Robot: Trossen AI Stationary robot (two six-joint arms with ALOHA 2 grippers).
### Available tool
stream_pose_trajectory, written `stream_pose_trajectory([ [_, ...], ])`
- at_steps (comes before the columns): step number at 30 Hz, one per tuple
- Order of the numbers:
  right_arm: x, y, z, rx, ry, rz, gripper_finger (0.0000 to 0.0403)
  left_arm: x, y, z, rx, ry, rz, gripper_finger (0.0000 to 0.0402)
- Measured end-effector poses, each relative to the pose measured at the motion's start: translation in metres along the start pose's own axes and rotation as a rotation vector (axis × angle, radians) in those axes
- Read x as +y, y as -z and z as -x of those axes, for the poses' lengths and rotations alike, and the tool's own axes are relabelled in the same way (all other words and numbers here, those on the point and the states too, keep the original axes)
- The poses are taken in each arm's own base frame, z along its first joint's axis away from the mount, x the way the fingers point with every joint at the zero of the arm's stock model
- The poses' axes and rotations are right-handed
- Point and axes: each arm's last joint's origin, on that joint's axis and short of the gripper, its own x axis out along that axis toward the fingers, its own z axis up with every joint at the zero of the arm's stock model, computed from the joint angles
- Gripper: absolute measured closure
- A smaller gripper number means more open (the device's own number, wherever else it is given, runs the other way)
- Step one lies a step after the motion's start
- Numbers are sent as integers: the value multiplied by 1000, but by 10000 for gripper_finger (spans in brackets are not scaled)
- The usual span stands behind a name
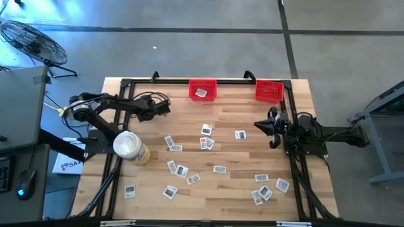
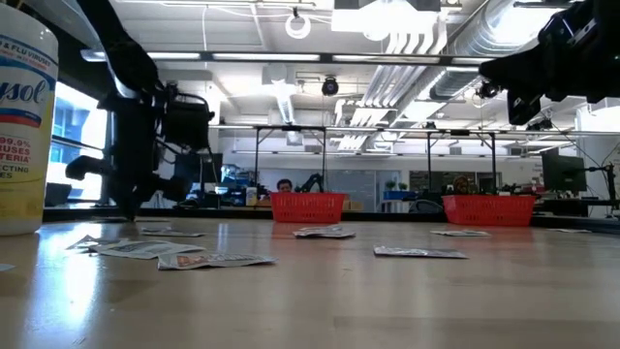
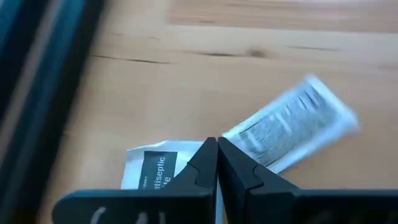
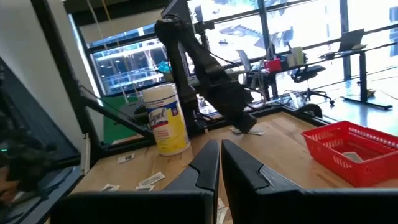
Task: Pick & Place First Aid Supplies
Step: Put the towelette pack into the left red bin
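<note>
- Fingers (image 3: 205,163) of the left gripper (image 1: 165,108): pressed together, tips down at the table (image 1: 240,116) over two overlapping packets (image 3: 283,127). Whether a packet edge is pinched between them I cannot tell; the tips meet right where the two packets overlap.
- Left gripper's place: far-left part of the table, near the frame rail, low to the wood. My reading: it sits there to lift a packet for one of the bins.
- Right gripper (image 1: 273,126): fingers closed on nothing, raised above the right side of the table, waiting.
- Packets, loose: scattered flat across the middle and near half of the table (image 1: 208,142), well apart from both bins.
- Bins: two red ones at the far edge, left bin (image 1: 202,89) with one packet inside, right bin (image 1: 269,91) empty.
- Wipes canister (image 1: 129,146): upright at the left, not part of the job.
</note>
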Motion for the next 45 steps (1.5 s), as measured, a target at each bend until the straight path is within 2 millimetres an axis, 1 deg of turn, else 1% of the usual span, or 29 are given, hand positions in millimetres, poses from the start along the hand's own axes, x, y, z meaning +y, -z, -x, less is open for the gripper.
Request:
stream_pose_trajectory([
  [5, -1, 0, 0, -10, 41, 0, 391, -9, -2, 20, -39, 64, -41, 401],
  [9, -1, 0, 0, -11, 44, 0, 391, -20, -4, 42, -93, 150, -89, 401],
  [16, -1, 0, 0, -11, 44, -10, 391, -54, -11, 95, -269, 352, -189, 401],
  [20, -2, 0, 0, -16, 64, -9, 391, -75, -24, 126, -414, 484, -202, 401],
  [22, -2, 0, 0, -20, 81, -14, 391, -86, -32, 135, -477, 541, -222, 401],
  [25, -3, 0, 0, -21, 92, -70, 391, -99, -42, 141, -541, 578, -238, 401],
  [27, -3, 1, -1, -5, 87, -105, 391, -108, -49, 141, -560, 593, -245, 402],
  [29, -3, 3, -2, 17, 87, -117, 391, -117, -56, 136, -554, 618, -267, 401],
  [33, -3, 4, -7, 31, 87, -112, 391, -134, -66, 117, -513, 623, -278, 401],
  [38, -1, 3, -14, 18, 60, -103, 391, -155, -79, 90, -508, 619, -236, 401],
  [42, -1, 4, -20, 10, 83, -84, 391, -174, -90, 77, -506, 671, -207, 401],
  [45, -2, 5, -24, 9, 94, -81, 391, -186, -92, 67, -492, 641, -217, 401],
])
